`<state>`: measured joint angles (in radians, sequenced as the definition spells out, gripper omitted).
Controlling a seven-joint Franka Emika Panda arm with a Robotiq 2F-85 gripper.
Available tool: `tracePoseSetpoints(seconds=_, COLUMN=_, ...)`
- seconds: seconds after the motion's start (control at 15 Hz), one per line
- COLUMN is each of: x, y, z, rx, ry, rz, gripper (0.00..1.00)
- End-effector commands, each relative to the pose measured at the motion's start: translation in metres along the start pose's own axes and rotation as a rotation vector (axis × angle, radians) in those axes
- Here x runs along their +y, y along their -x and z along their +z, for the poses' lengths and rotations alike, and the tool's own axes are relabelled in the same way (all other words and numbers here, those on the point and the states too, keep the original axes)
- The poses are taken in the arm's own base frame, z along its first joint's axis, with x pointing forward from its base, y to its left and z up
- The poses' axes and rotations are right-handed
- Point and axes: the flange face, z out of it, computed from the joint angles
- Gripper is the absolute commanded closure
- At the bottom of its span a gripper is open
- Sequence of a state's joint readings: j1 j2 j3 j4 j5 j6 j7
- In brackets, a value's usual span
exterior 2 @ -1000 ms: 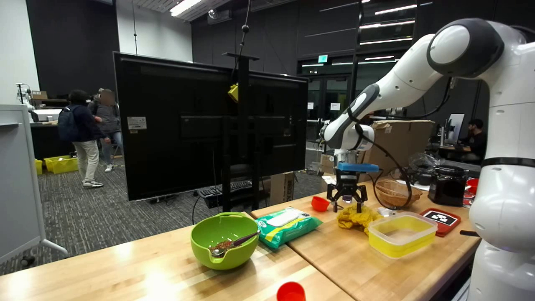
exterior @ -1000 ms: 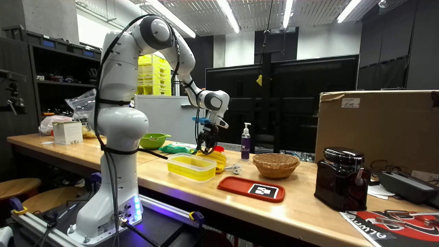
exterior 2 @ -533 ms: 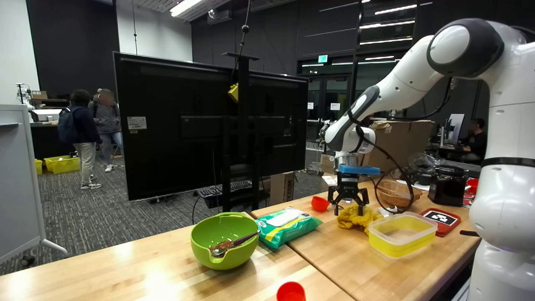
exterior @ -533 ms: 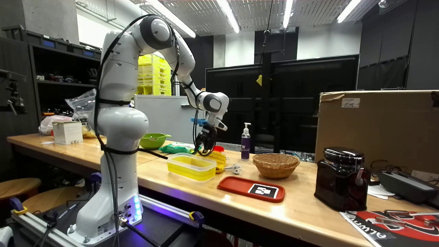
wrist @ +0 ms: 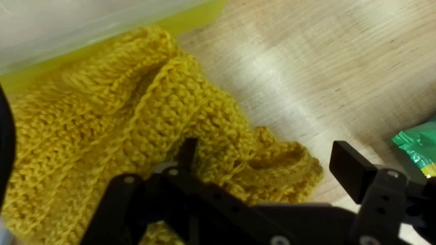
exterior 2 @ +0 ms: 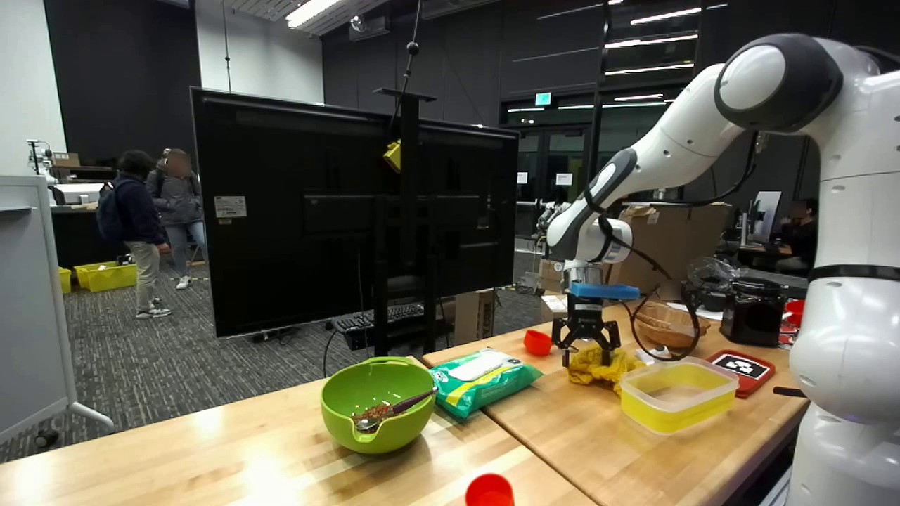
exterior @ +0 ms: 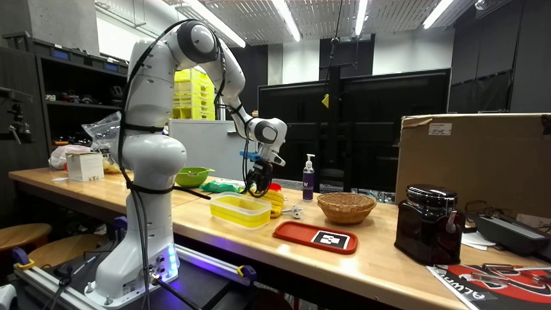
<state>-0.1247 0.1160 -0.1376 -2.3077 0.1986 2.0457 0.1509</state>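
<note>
Lower than a second ago, our gripper (exterior 2: pixel 586 358) is hanging over the yellow cloth (wrist: pixel 163 112), jaws spread wide, gripping nothing. One finger (wrist: pixel 188 153) is standing over it, the other over the table (wrist: pixel 306 68); contact we're not quite making out. Cloth is lying bunched just beside the tub (exterior 2: pixel 661 418). We're judging it light, soft, non-slip, hard to damage; the raised fold (wrist: pixel 272 178) at its end is offering the best hold. Tub wall is crowding one side; wipes (exterior 2: pixel 485 383) and a red cup (exterior 2: pixel 538 343) are sitting near.
</note>
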Motion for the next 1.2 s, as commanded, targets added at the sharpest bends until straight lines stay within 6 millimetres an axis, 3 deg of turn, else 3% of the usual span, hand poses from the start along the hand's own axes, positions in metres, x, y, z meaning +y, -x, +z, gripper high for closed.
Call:
tracePoseSetpoints(seconds=0.0, x=0.003, y=-0.001, z=0.011, rx=0.009, ry=-0.021, rz=-0.017, gripper=0.0)
tracePoseSetpoints(seconds=0.13, x=0.004, y=-0.002, z=0.015, rx=0.011, ry=-0.021, rz=-0.02, gripper=0.0)
tracePoseSetpoints(seconds=0.2, x=0.004, y=-0.002, z=0.016, rx=0.014, ry=-0.019, rz=-0.024, gripper=0.25)
tracePoseSetpoints(seconds=0.33, x=0.004, y=-0.002, z=0.017, rx=0.018, ry=-0.017, rz=-0.032, gripper=0.3)
tracePoseSetpoints(seconds=0.53, x=0.004, y=-0.002, z=0.016, rx=0.024, ry=-0.014, rz=-0.037, gripper=0.56)
tracePoseSetpoints(seconds=0.93, x=-0.003, y=0.004, z=0.004, rx=0.042, ry=0.007, rz=-0.056, gripper=0.98)
tracePoseSetpoints(seconds=1.13, x=-0.011, y=0.011, z=-0.013, rx=0.068, ry=0.042, rz=-0.08, gripper=0.98)
